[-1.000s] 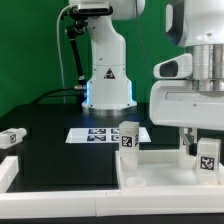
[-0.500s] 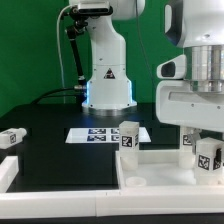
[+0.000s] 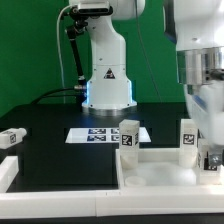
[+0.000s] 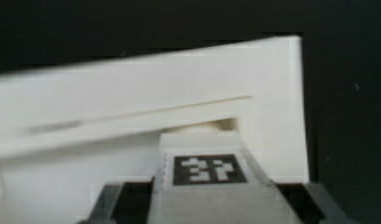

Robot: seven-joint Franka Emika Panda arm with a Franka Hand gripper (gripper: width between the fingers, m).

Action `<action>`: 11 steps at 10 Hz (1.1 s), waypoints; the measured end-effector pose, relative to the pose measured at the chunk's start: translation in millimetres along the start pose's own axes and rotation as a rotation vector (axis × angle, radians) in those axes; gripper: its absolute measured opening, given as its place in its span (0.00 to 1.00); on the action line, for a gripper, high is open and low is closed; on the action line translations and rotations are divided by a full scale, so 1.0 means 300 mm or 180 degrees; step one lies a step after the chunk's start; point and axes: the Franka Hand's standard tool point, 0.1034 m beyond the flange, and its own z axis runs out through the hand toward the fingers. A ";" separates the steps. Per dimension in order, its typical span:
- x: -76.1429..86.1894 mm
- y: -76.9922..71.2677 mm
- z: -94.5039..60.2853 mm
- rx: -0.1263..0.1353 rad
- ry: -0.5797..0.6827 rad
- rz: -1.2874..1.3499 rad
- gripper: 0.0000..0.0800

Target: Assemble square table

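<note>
A leg (image 4: 208, 170) is gripped between the part-closed gripper's (image 4: 208, 192) jaws, still over the tray at lower right of the exterior view; letting go seems next.

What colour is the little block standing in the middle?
White, with a black-and-white tag; the leg block shows best in the wrist view.
</note>
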 end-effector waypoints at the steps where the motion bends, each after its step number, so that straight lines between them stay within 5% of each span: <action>1: 0.005 0.000 0.000 0.0001 0.0008 0.0151 0.36; 4: 0.024 -0.001 -0.002 0.0010 0.0057 0.0307 0.36; 5: 0.024 0.000 -0.001 0.0009 0.0056 0.0307 0.47; 6: 0.019 0.002 -0.004 0.0014 0.0053 0.0302 0.47; 7: 0.008 0.013 -0.022 0.0020 0.0034 0.0265 0.69; 8: 0.011 0.028 -0.069 0.0029 -0.0010 0.0236 0.79; 11: 0.078 0.052 -0.215 0.0189 -0.0123 0.0092 0.81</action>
